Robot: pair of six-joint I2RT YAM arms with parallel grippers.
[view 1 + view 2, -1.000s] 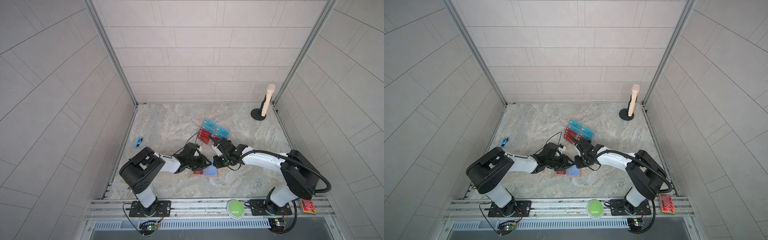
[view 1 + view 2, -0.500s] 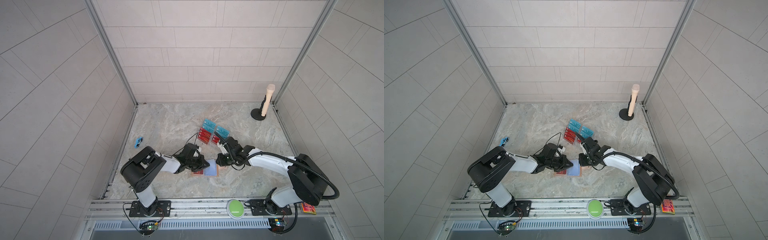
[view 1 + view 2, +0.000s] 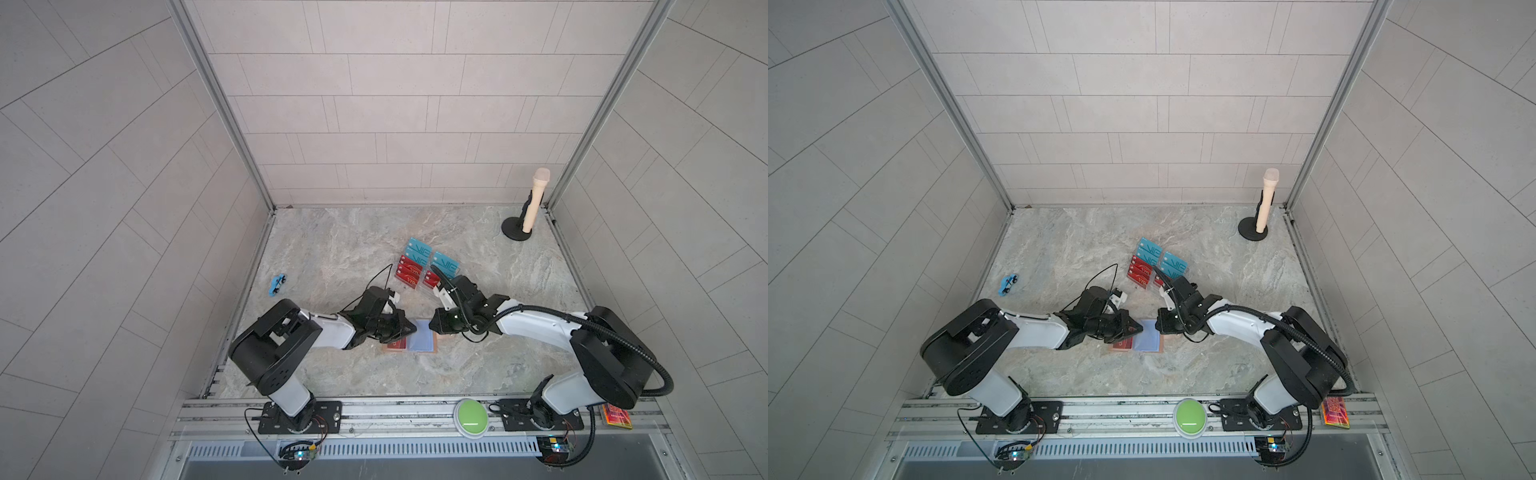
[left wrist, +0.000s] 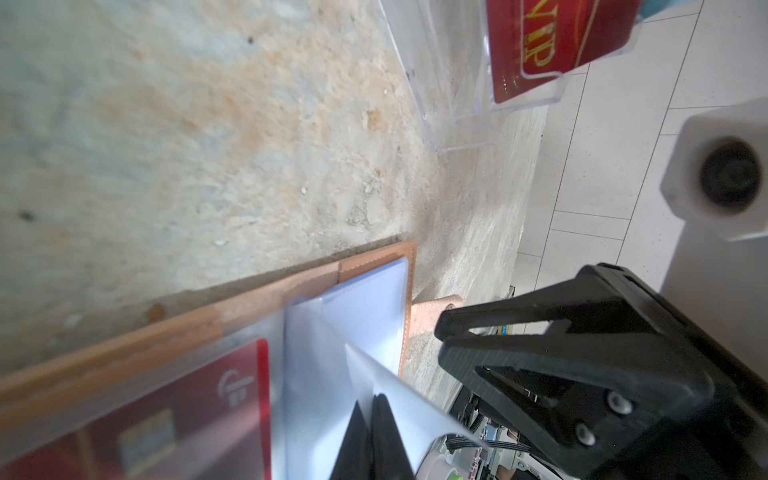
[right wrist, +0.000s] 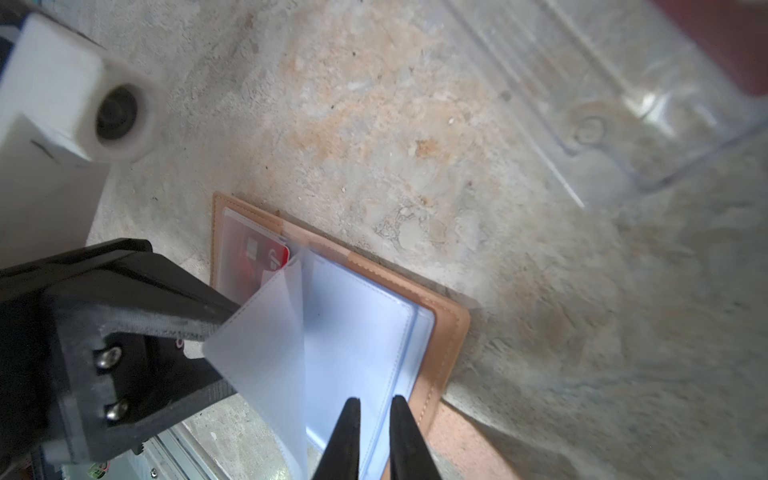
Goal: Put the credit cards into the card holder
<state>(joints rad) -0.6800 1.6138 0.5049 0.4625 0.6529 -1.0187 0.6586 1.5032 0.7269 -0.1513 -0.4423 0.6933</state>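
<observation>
The tan card holder [image 3: 432, 350] lies open on the table near the front in both top views, with a red credit card [image 4: 187, 415] tucked in a clear pocket. My left gripper [image 4: 371, 405] is shut on a translucent pocket sleeve [image 5: 266, 345] and holds it up off the pale-blue pockets [image 5: 357, 332]. My right gripper [image 5: 376, 409] hovers over the holder's other edge, jaws a narrow gap apart and holding nothing. More red credit cards [image 3: 409, 270] and teal ones [image 3: 417, 249] stand in a clear tiered stand behind.
The clear acrylic stand [image 3: 426, 286] sits just behind both grippers. A microphone on a black base [image 3: 528, 208] stands at the back right. A blue toy car [image 3: 276, 284] lies at the left. A green button [image 3: 471, 417] and an orange slab [image 3: 617, 415] sit on the front rail.
My left jaws have closed onto the pocket sleeve. The right arm has shifted a little to the right, and more of the pale-blue pocket shows.
</observation>
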